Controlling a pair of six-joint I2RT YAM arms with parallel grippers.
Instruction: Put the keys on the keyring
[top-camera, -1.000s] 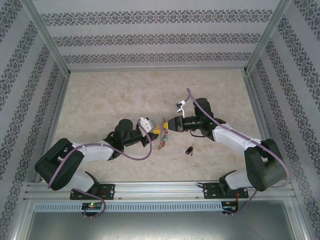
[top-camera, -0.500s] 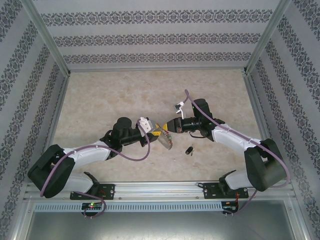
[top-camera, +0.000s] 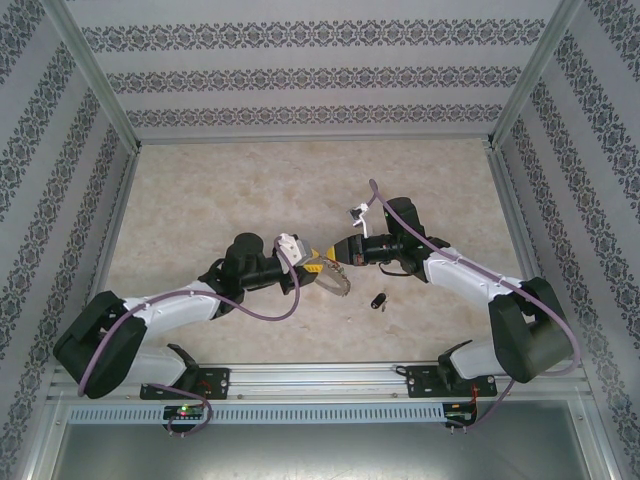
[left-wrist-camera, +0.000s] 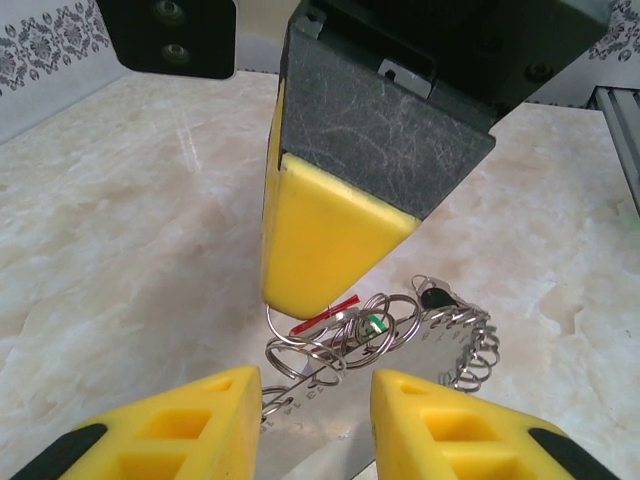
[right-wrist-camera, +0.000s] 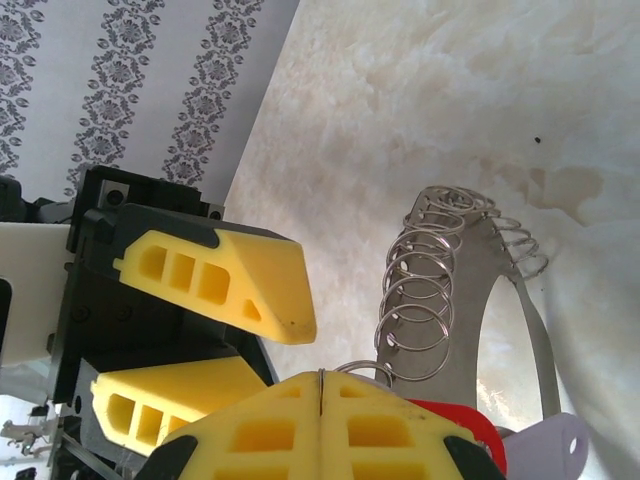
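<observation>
The keyring (top-camera: 337, 283) hangs over the table between my two grippers. It is a flat silvery band (right-wrist-camera: 462, 300) strung with several wire rings. My right gripper (right-wrist-camera: 320, 385) is shut on one thin ring of it, and the red key (right-wrist-camera: 484, 430) sits just beside its fingers. In the left wrist view the red key (left-wrist-camera: 325, 313) shows as a thin strip under the right gripper (left-wrist-camera: 300, 298). My left gripper (left-wrist-camera: 315, 385) is open, with the keyring (left-wrist-camera: 440, 345) band running between its fingers. A black key (top-camera: 378, 299) lies on the table to the right.
Patterned walls stand around the marble tabletop (top-camera: 220, 190) on three sides, with metal posts at the corners. A metal rail (top-camera: 320, 378) runs along the near edge by the arm bases. There is free table behind and to the left of the grippers.
My left gripper's jaws have widened and the left arm has shifted slightly. The right gripper has edged down and the keyring has swung right under it.
</observation>
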